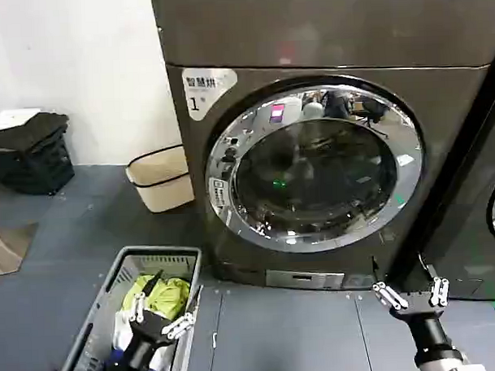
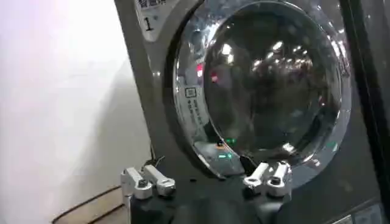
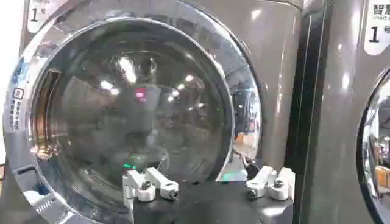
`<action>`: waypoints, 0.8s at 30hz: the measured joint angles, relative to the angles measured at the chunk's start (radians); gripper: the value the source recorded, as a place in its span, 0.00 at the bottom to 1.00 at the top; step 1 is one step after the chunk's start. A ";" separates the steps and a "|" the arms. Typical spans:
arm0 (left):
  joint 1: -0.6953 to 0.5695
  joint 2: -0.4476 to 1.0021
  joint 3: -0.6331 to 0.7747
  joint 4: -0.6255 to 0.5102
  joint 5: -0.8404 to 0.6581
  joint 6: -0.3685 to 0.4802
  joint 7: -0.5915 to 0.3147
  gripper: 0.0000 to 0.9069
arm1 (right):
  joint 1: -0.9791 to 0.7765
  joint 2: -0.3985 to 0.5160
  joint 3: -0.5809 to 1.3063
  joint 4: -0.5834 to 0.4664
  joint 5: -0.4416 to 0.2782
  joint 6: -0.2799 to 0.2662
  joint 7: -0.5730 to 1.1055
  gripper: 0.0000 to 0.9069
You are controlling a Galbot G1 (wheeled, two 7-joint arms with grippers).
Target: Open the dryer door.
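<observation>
Dryer door [image 1: 316, 167] sat shut; your right gripper [image 1: 412, 297] hung spread wide below its lower right rim, your left gripper [image 1: 159, 320] wide too, below-left

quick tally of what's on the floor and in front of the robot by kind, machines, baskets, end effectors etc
Front-loading machines: 2, the grey dryer with its chrome-rimmed round dryer door shut, and a dark neighbouring machine.
Baskets and bins: 3, a grey slatted laundry basket, a beige fabric bin, a black crate.
End effectors: 2, left end effector and right end effector, both open.
Total: 7
</observation>
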 joint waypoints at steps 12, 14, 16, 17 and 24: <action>0.034 0.004 -0.026 -0.035 -0.014 -0.007 0.020 1.00 | 0.131 -0.128 -0.041 -0.089 0.098 -0.041 -0.027 1.00; 0.042 0.004 -0.033 -0.043 -0.014 -0.009 0.022 1.00 | 0.170 -0.160 -0.054 -0.115 0.121 -0.048 -0.034 1.00; 0.049 0.003 -0.036 -0.049 -0.014 -0.012 0.025 1.00 | 0.211 -0.192 -0.069 -0.141 0.143 -0.050 -0.050 1.00; 0.054 0.003 -0.037 -0.052 -0.014 -0.014 0.027 1.00 | 0.232 -0.208 -0.075 -0.154 0.155 -0.050 -0.059 1.00; 0.075 -0.014 -0.042 -0.071 -0.001 -0.031 0.042 1.00 | 0.369 -0.310 -0.132 -0.241 0.221 -0.043 -0.121 1.00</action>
